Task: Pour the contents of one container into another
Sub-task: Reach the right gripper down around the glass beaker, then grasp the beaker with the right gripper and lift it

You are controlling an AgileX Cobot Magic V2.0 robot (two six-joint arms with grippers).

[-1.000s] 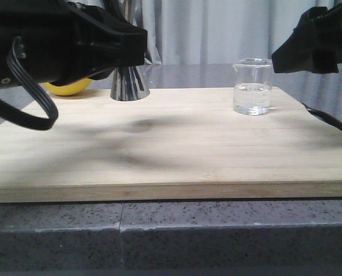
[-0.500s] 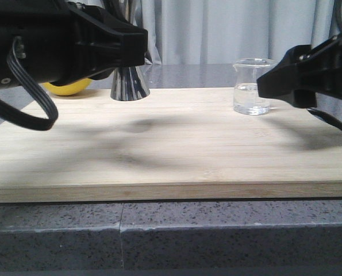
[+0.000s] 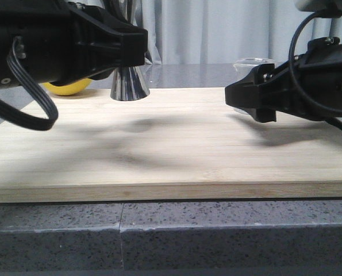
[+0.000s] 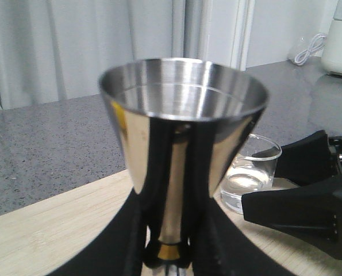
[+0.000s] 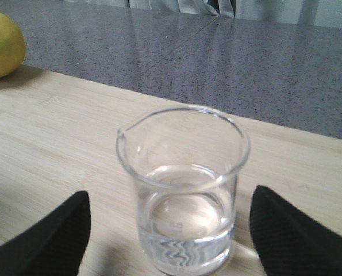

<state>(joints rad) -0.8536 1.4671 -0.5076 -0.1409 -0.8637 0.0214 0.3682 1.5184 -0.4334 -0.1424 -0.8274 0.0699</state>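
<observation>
Curtains [image 3: 216, 29] back a wooden board [image 3: 171, 155]; left pincer [image 4: 169, 230] grips jigger [image 4: 182, 115], right pincer [image 5: 171, 230] gapes.

Three cameras: one low front, two on the wrists

Front view low at the board [image 3: 159, 149] edge, facing the curtain; left wrist view tight behind the jigger [image 4: 182, 144], looking across to the beaker [image 4: 250, 178]; right wrist view close above that beaker, lemon [image 5: 3, 45] shared with front view

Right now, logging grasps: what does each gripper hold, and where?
Left gripper clamps the jigger at its gold-banded waist. Right gripper holds nothing, open around the beaker.
</observation>
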